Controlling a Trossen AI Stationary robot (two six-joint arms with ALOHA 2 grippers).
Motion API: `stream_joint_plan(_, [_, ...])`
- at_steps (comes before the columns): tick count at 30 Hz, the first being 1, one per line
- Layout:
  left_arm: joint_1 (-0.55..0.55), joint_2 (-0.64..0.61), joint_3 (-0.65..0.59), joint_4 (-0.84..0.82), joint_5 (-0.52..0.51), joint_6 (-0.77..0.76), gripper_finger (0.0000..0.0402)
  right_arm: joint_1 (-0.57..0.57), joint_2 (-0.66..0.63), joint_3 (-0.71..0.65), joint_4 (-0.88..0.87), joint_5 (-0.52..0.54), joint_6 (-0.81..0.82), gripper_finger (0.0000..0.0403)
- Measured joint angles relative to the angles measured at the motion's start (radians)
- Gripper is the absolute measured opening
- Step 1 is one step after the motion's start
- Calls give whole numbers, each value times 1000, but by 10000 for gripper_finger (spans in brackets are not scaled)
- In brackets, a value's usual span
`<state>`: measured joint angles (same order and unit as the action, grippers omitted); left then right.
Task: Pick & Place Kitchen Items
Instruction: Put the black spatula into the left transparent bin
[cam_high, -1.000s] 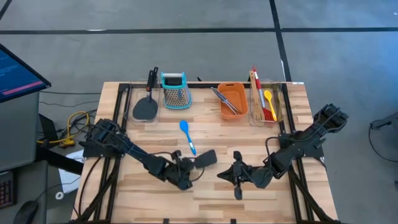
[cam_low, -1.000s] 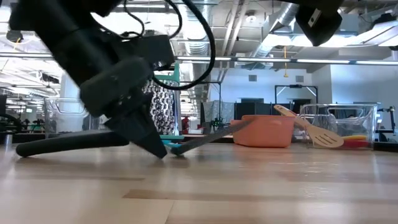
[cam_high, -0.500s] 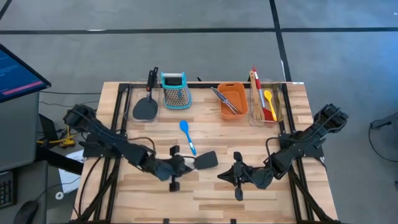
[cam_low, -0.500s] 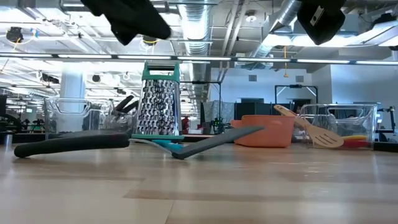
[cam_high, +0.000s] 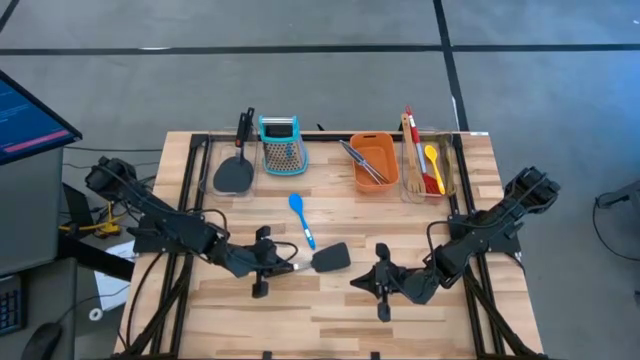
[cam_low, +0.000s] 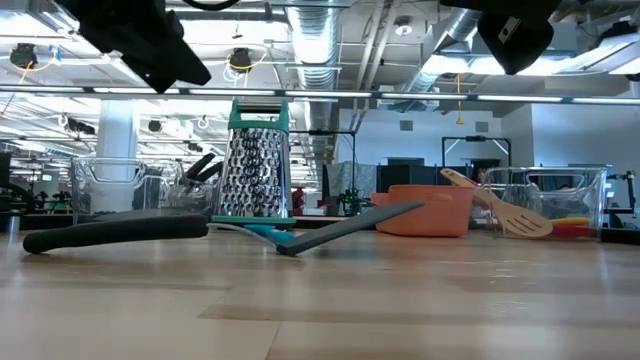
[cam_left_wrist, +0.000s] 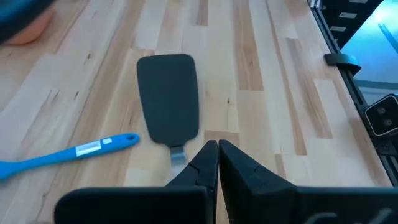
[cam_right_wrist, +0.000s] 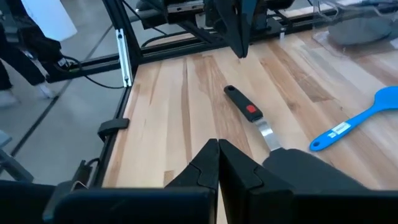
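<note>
With its fingertips pressed together and empty, the left gripper (cam_left_wrist: 217, 149) hangs over the handle of the flat black spatula (cam_left_wrist: 169, 102), whose blade lies directly ahead, free to grasp; the right gripper (cam_right_wrist: 217, 149), likewise closed, waits.

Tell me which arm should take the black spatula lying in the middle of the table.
Left, probably. The left gripper hangs right over the handle of the black spatula, fingers shut, with the blade just ahead in its wrist view. The right gripper, also shut, sits beyond the blade end, farther from the handle.
</note>
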<state>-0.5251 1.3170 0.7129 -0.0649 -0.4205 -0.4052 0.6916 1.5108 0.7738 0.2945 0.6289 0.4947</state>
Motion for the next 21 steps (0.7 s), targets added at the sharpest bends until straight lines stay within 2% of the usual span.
stream_joint_plan(14, [3,-15,-33,67,-1,42,4,-22,0,0,5,0,-124,0])
stream_joint_plan(17, [5,-15,-33,71,-56,87,4,-42,0,0,5,0,-165,0])
stream_joint_plan(21, [5,-9,-33,73,-66,83,20,-80,0,0,5,-1,-173,0])
